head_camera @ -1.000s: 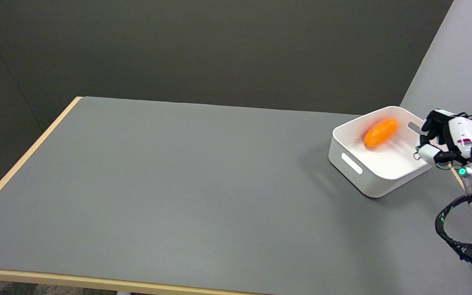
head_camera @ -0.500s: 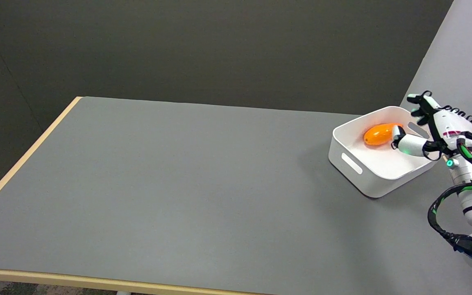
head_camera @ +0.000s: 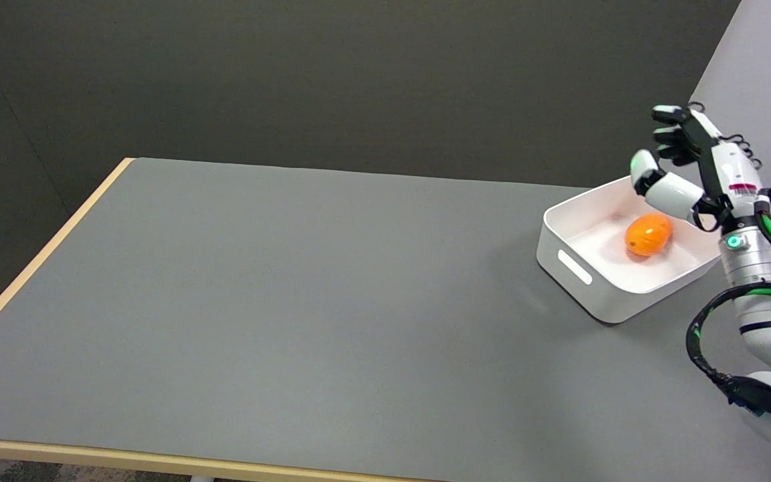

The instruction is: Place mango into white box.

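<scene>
I see the mango lying inside the box, on its floor toward the far-right side, nothing touching it. My robot hand is up in the air over the box's far-right corner, roughly 1 o'clock from the mango, fingers spread apart and holding nothing. The box sits at the bench's right edge, about 3 o'clock from bench centre, turned at an angle, handle slot facing me.
</scene>
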### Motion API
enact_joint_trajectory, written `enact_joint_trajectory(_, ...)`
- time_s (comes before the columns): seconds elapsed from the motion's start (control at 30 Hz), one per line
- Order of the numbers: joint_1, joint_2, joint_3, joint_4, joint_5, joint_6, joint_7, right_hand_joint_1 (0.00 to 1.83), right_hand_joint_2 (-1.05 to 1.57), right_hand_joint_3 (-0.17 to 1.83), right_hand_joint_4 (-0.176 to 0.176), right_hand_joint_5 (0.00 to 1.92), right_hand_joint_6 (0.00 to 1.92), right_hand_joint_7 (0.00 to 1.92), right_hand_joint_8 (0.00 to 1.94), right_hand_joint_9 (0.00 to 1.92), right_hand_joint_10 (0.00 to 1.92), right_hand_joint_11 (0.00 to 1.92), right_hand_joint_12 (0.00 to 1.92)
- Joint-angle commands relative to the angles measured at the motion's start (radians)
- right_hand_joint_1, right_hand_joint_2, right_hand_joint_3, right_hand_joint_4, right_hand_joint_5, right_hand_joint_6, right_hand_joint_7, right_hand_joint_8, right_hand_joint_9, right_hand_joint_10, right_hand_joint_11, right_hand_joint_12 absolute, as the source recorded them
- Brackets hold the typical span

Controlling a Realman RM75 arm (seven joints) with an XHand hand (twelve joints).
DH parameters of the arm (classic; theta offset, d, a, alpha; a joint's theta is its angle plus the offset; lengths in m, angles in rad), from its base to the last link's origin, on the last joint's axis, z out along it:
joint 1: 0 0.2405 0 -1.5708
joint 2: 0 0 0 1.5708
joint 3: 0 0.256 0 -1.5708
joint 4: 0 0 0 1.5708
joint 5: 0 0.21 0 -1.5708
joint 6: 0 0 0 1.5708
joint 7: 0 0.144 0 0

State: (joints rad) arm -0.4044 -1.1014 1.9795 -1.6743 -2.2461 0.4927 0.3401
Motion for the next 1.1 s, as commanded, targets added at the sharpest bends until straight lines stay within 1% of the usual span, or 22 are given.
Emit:
enact_joint_trajectory(0.03,0.002,-0.06,-0.312,-0.259,0.068,0.091,0.192,0.44,0.74,0.95,0.137,0.3,0.61,0.5,0.63,0.5,0.99,0.34,1.35)
enact_joint_trajectory(0.17,0.052,-0.088,-0.397,-0.246,0.107,0.069,0.11,0.44,0.72,0.96,0.139,0.29,0.62,0.5,0.61,0.49,0.96,0.3,1.34)
enact_joint_trajectory(0.27,0.073,-0.089,-0.446,-0.236,0.111,0.061,0.105,0.45,0.72,0.96,0.139,0.3,0.62,0.5,0.6,0.48,0.96,0.29,1.34)
enact_joint_trajectory(0.43,0.081,-0.081,-0.479,-0.219,0.101,0.083,0.105,0.45,0.72,0.96,0.141,0.3,0.64,0.5,0.61,0.49,0.96,0.29,1.34)
enact_joint_trajectory(0.5,0.081,-0.079,-0.487,-0.214,0.081,0.103,0.113,0.45,0.72,0.96,0.143,0.31,0.65,0.51,0.62,0.49,0.96,0.29,1.34)
enact_joint_trajectory(0.6,0.074,-0.066,-0.51,-0.19,0.01,0.158,0.121,0.45,0.72,0.97,0.147,0.31,0.66,0.51,0.62,0.49,0.97,0.3,1.34)
enact_joint_trajectory(0.67,0.072,-0.041,-0.578,-0.165,-0.059,0.217,0.16,0.46,0.72,0.97,0.148,0.32,0.67,0.51,0.63,0.5,0.97,0.31,1.34)
enact_joint_trajectory(0.7,0.072,-0.036,-0.59,-0.162,-0.075,0.222,0.171,0.46,0.72,0.97,0.149,0.32,0.67,0.51,0.63,0.5,0.98,0.31,1.35)
enact_joint_trajectory(0.77,0.073,-0.017,-0.672,-0.161,-0.102,0.222,0.195,0.46,0.72,0.97,0.15,0.32,0.67,0.52,0.63,0.5,0.98,0.31,1.35)
enact_joint_trajectory(0.83,0.091,-0.001,-0.8,-0.149,-0.09,0.221,0.207,0.46,0.72,0.97,0.151,0.32,0.67,0.52,0.64,0.5,0.98,0.32,1.36)
enact_joint_trajectory(0.93,0.135,0.005,-0.915,-0.123,-0.028,0.2,0.22,0.46,0.71,0.97,0.153,0.32,0.68,0.52,0.65,0.51,0.99,0.35,1.4)
enact_joint_trajectory(1.0,0.16,0.01,-0.957,-0.115,0.007,0.183,0.225,0.43,0.7,1.01,0.155,0.32,0.68,0.52,0.66,0.53,0.97,0.36,1.39)
enact_joint_trajectory(1.1,0.201,0.017,-0.998,-0.111,0.039,0.123,0.218,0.44,0.7,1.01,0.16,0.34,0.72,0.53,0.67,0.53,0.97,0.37,1.38)
